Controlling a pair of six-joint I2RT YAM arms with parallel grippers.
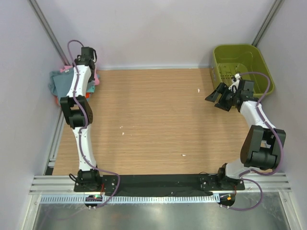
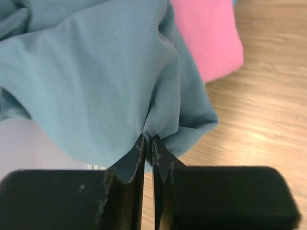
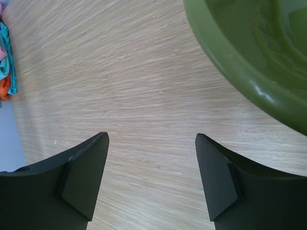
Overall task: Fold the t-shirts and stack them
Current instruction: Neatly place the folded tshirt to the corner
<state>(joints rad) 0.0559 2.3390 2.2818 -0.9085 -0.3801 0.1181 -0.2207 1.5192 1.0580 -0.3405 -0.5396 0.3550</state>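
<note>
Left wrist view shows the blue-grey t-shirt [image 2: 96,81] filling most of the frame, bunched into soft folds, with one fold of its lower edge drawn down to a point. The left gripper [image 2: 148,141] is clenched on that fold: its two dark fingers [image 2: 136,158] stand nearly together with only the thin cloth between them. A pink t-shirt [image 2: 206,38] lies just behind and to the right of the blue-grey one, touching it, its edge on the wooden table [image 2: 259,120].

From above, the pile of t-shirts [image 1: 58,82] sits at the far left edge of the table, against the left wall, with blue-grey cloth on the outer side and slivers of pink and orange on the inner side. The left arm reaches out over the pile and covers much of it; the grip itself is hidden there.

The right gripper [image 3: 151,137] is well apart from the pile, on the far right side of the table. Its jaws are spread wide and hold nothing, with bare wood grain showing between them. Just beside it, to the right, is the olive-green basket [image 3: 240,81], standing in the far right corner.
</note>
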